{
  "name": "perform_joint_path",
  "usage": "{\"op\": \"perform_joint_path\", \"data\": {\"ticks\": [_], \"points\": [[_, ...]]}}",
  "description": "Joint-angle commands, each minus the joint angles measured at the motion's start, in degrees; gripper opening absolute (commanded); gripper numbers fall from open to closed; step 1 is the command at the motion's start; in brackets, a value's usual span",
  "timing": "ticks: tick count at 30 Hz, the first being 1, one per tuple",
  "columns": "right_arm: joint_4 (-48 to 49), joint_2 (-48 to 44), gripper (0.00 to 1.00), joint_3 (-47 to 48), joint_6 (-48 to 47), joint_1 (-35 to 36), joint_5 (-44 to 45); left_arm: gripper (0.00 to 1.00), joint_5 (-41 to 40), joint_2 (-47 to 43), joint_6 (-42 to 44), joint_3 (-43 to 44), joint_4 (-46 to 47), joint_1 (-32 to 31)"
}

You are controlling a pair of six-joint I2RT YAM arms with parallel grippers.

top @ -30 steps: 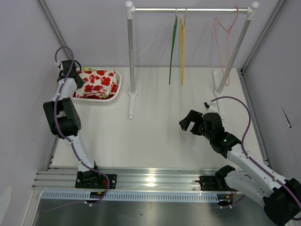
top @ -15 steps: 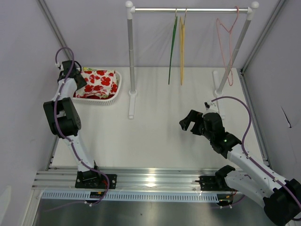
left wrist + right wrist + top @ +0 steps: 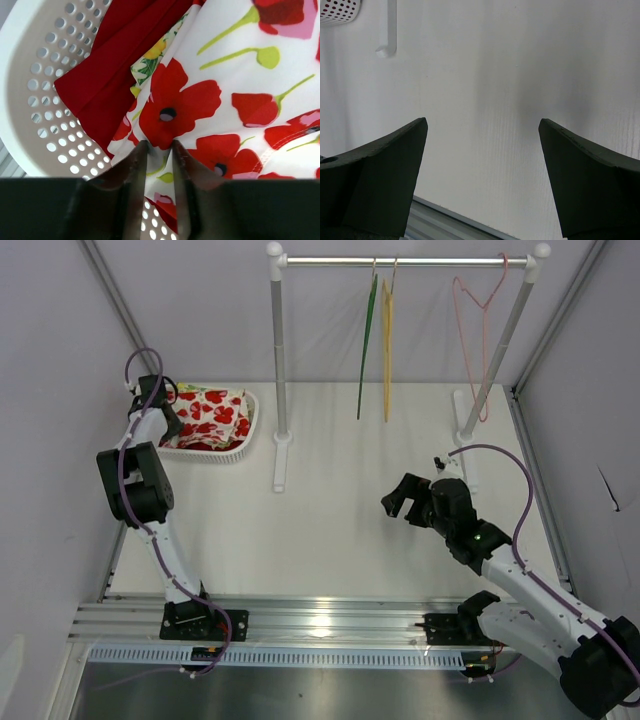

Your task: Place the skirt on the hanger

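The skirt (image 3: pixel 210 412), white with red poppies, lies folded in a white perforated basket (image 3: pixel 246 432) at the far left of the table. My left gripper (image 3: pixel 168 406) is at the basket's left end. In the left wrist view the left gripper (image 3: pixel 159 146) has its jaws closing on a fold of the skirt (image 3: pixel 225 65), with a plain red cloth (image 3: pixel 115 55) beside it and the basket wall (image 3: pixel 30 75) at the left. My right gripper (image 3: pixel 398 500) hovers open and empty over the table; in the right wrist view the right gripper (image 3: pixel 482 131) shows wide-apart jaws.
A clothes rail (image 3: pixel 400 260) stands at the back on two posts. A green hanger (image 3: pixel 367 335), a yellow hanger (image 3: pixel 388 340) and a pink wire hanger (image 3: pixel 480 315) hang from it. The rail's left foot (image 3: pixel 280 465) rests on the table.
My left arm has shifted slightly at the basket's left end. The pink hanger sways a little. The right arm has not moved.
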Motion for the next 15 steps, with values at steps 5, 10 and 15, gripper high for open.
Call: {"op": "perform_joint_path", "data": {"ticks": [5,10,15], "points": [[2.34,0.72,1.00,0.21,-0.50,-0.55,-0.11,0.00,0.64,1.11,0.24,2.98,-0.01,-0.13],[2.87,0.90,0.99,0.21,-0.58,-0.64,-0.47,0.00,1.43,-1.78,0.24,4.91,-0.62,-0.57],[2.87,1.16,0.99,1.17,-1.11,-0.99,-0.82,0.00,7.23,-4.43,-1.51,7.82,-1.51,-0.57]]}}
